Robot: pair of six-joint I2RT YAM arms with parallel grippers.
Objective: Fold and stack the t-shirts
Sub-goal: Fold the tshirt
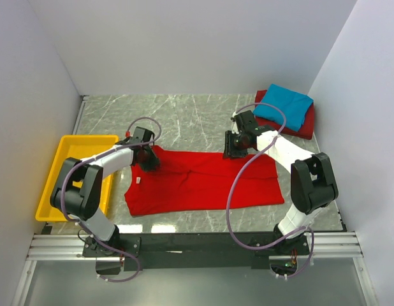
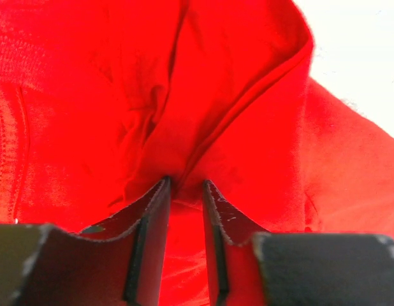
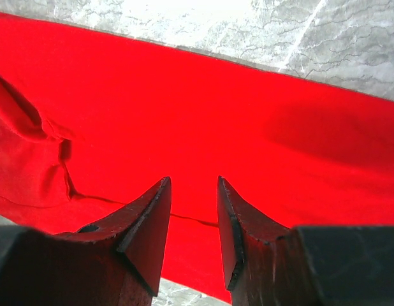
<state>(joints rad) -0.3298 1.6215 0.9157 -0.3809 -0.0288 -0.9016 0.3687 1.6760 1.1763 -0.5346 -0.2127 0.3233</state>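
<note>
A yellow tray (image 1: 49, 191) sits at the left edge of a grey marble table (image 1: 184, 115), just beside the left arm. To its right, a bright red t-shirt (image 1: 203, 182) lies spread across the middle of the table, wider than it is deep, with a small white label (image 1: 138, 181) near its left end. The left gripper (image 2: 185, 185) is at the shirt's far left corner, jaws narrow with a raised fold of red cloth between them; whether they clamp it firmly cannot be told. The cloth looks light, thin and limp, so it will likely sag and wrinkle when lifted, and is best taken at corners or hems, two points at once. Further right, the right gripper (image 3: 194, 183) hovers low over the shirt's far edge, jaws partly apart and holding nothing. Bare table lies beyond that far edge, giving room to fold away from the arms; the near edge lies close to the arm bases. At the far right corner, a folded blue t-shirt (image 1: 285, 105) rests on a folded darker red t-shirt (image 1: 303, 129), close against the right wall, so the approach there is tight.
</note>
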